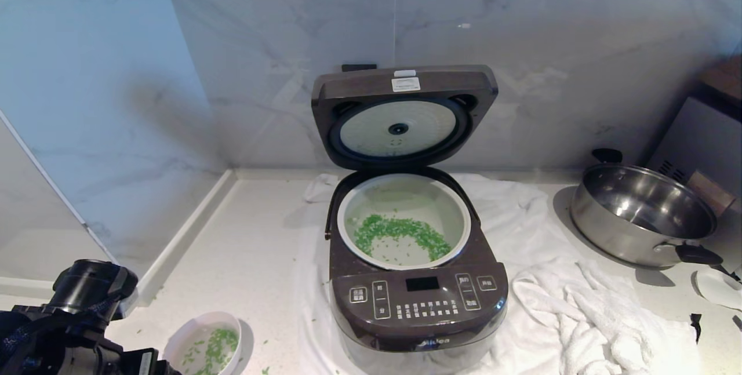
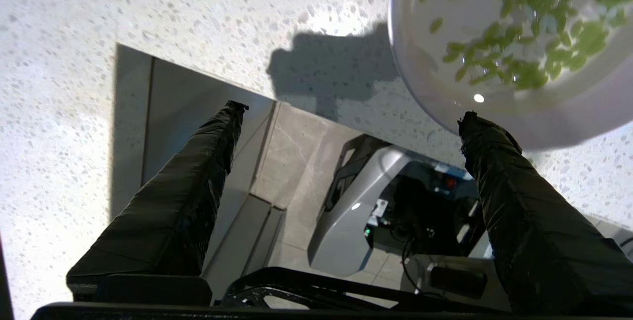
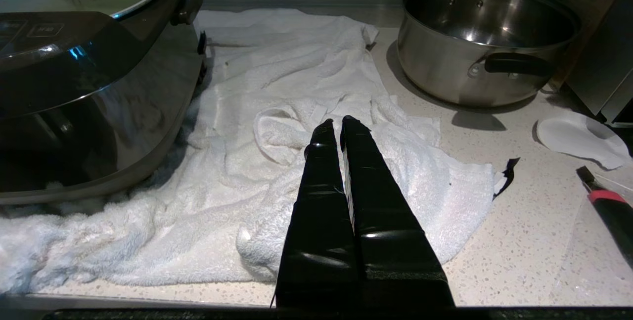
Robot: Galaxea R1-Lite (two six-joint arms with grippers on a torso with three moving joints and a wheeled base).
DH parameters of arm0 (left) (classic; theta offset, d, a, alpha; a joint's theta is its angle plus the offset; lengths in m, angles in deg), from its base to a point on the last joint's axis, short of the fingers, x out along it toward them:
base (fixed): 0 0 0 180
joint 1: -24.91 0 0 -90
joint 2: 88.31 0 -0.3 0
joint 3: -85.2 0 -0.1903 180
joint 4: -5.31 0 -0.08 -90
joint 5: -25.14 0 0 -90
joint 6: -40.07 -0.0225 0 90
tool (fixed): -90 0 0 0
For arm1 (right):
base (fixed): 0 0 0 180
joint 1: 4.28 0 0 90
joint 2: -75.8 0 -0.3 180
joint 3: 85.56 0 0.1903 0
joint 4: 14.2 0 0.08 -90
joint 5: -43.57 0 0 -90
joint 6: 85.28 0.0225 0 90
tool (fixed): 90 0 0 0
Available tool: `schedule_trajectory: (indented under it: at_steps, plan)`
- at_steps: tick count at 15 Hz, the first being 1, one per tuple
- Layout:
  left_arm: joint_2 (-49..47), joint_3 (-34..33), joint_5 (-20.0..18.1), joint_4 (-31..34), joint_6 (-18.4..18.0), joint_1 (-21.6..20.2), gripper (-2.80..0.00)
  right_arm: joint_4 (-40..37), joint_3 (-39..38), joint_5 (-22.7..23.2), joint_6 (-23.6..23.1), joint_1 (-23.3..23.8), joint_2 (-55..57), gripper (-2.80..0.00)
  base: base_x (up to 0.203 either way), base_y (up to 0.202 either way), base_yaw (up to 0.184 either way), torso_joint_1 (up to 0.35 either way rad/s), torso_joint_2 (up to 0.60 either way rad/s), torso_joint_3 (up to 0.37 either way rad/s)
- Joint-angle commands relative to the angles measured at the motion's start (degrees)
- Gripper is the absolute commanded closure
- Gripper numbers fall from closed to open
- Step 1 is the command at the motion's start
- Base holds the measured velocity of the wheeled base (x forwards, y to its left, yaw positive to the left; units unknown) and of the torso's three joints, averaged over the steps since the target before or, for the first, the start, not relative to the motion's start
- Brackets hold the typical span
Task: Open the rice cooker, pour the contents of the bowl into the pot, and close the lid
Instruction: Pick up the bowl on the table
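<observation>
— Nearest the head camera, left of the rice cooker, sits the left arm, and just beside it the bowl stands upright on the counter. How does the left gripper stand?

— Its fingers are wide apart and hold nothing. One fingertip is close by the bowl's rim in the wrist view; whether it touches cannot be told. The contents still lie in the bowl's white inside.

— And the cooker itself?

— Most of the green bits lie in the pot, which sits in the cooker's body. The lid stands upright behind the pot, its white disc facing forward. So opening looks done, judging by how things lie, but the bowl has still to be poured.

— What is to the right of the cooker?

— A white towel spreads from under it, and beyond that stands a steel pot. The right gripper hovers over the towel with its fingers pressed together, idle.

— Next move?

— Grasping the bowl to pour it, most likely. That calls for the left gripper to close on the bowl's rim, lift the bowl over the pot and tip it until it empties.
</observation>
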Motion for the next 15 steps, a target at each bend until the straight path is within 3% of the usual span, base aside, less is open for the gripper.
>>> schedule_trajectory:
  at_steps: [1,4,9,12,15]
  plan:
    - [-0.3,-1.0,0.0,-0.1,0.2,0.4,-2.80,0.0,0.0,0.0,0.0,0.0,0.0,0.00,0.000,0.000,0.000,0.000,0.00,0.000]
    - [-3.0,-0.2,-0.2,-2.0,0.5,0.8,-2.80,0.0,0.0,0.0,0.0,0.0,0.0,0.00,0.000,0.000,0.000,0.000,0.00,0.000]
    - [-5.7,0.1,-0.3,-3.1,5.4,3.0,-2.80,0.0,0.0,0.0,0.0,0.0,0.0,0.00,0.000,0.000,0.000,0.000,0.00,0.000]
    - [-8.0,-0.9,-0.3,-3.7,6.2,2.7,-2.80,0.0,0.0,0.0,0.0,0.0,0.0,0.00,0.000,0.000,0.000,0.000,0.00,0.000]
    - [-12.5,-1.7,-0.8,-7.2,8.7,2.9,-2.80,0.0,0.0,0.0,0.0,0.0,0.0,0.00,0.000,0.000,0.000,0.000,0.00,0.000]
